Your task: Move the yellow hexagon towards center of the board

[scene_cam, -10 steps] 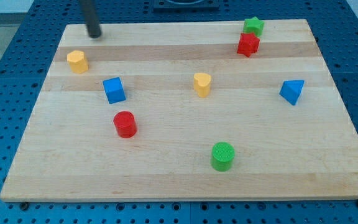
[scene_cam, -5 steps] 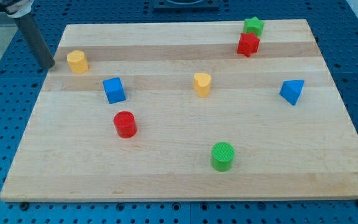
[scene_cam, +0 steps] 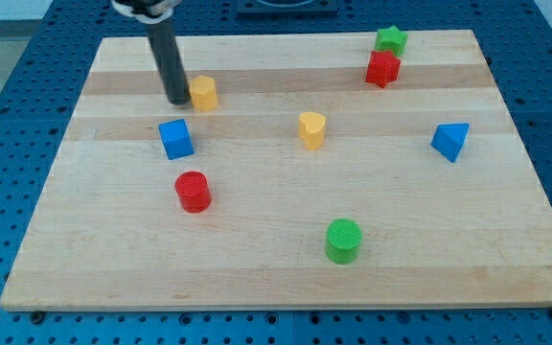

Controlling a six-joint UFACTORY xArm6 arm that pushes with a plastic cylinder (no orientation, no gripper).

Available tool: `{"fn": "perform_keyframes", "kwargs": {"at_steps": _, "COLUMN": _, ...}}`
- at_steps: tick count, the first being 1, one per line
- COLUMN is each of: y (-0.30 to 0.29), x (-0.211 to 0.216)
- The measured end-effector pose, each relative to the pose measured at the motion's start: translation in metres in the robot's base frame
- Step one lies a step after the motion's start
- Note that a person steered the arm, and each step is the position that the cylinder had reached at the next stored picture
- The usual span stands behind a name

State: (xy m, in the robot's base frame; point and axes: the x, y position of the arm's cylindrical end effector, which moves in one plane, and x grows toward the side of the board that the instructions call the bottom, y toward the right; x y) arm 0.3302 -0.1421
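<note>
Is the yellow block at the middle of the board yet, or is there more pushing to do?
Partly done. The yellow hexagon has slid from near the board's left edge toward the view's right. Right now my tip is against its left side, pushing. Left to do: it sits up and left of the middle, above the blue cube and left of the other yellow block, so it needs more pushing right and down.

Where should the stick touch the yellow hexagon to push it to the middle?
Push on the yellow hexagon's flat upper-left wall. The board's centre lies toward the view's lower right, so my tip, touching its left side, should likely shift a little toward the view's top first.
</note>
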Motion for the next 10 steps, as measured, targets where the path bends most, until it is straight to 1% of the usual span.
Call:
{"fn": "perform_keyframes", "kwargs": {"at_steps": 2, "y": 0.069, "x": -0.018}}
{"fn": "perform_keyframes", "kwargs": {"at_steps": 6, "y": 0.193, "x": -0.018}}
{"fn": "perform_keyframes", "kwargs": {"at_steps": 7, "y": 0.197, "x": -0.008}}
{"fn": "perform_keyframes", "kwargs": {"at_steps": 8, "y": 0.197, "x": -0.008}}
{"fn": "perform_keyframes", "kwargs": {"at_steps": 9, "y": 0.167, "x": -0.013}}
{"fn": "perform_keyframes", "kwargs": {"at_steps": 10, "y": 0.15, "x": -0.003}}
